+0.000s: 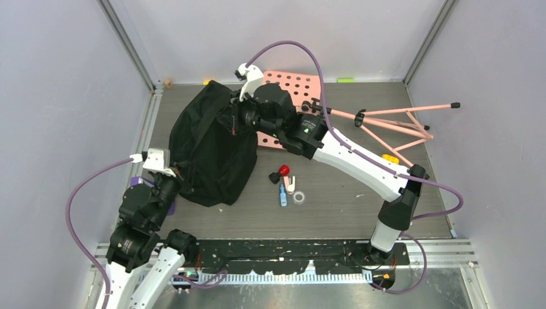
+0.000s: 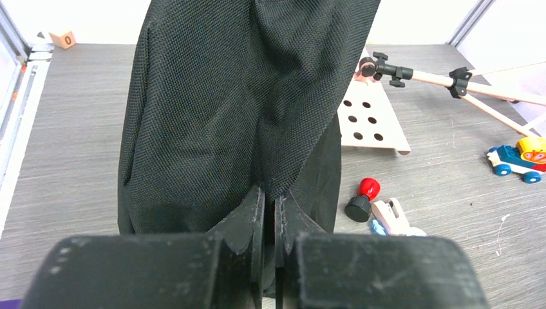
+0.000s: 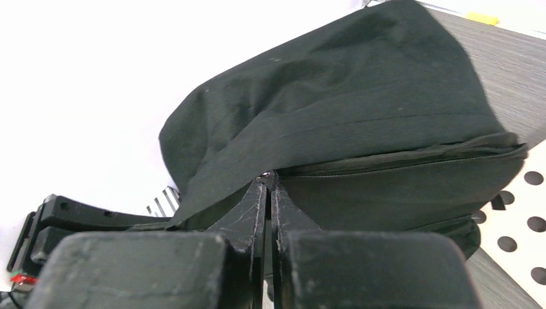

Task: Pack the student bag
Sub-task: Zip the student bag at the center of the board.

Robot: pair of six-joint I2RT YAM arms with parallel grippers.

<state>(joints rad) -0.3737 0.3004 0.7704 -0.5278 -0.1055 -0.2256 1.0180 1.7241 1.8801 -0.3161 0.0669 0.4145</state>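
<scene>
In the top view, the student bag lies on the left half of the table. It is a big black soft heap that goes from the near left to the far middle. The left gripper is at the near left edge of the bag and touches the fabric there. The right gripper has reached across to the far right side of the bag and also meets the fabric. From above I cannot tell how the jaws of either one stand. A pink pegboard lies flat just beside the bag on its far right, partly under the right arm. A pink tripod lies on its side at the far right. Near the bag on its right are a red and black piece, a blue piece and a tape ring.

In the left wrist view, the left gripper is closed narrow, and a fold of the bag is pinched between its fingertips. The bag fills the middle of this view. To the right are the pegboard, the tripod and a toy car. A wooden cube stands at the far left.

In the right wrist view, the right gripper is also closed narrow. Its tips hold an edge of black fabric where a flap of the bag meets the seam. The pegboard shows at the right, under the bag.
</scene>
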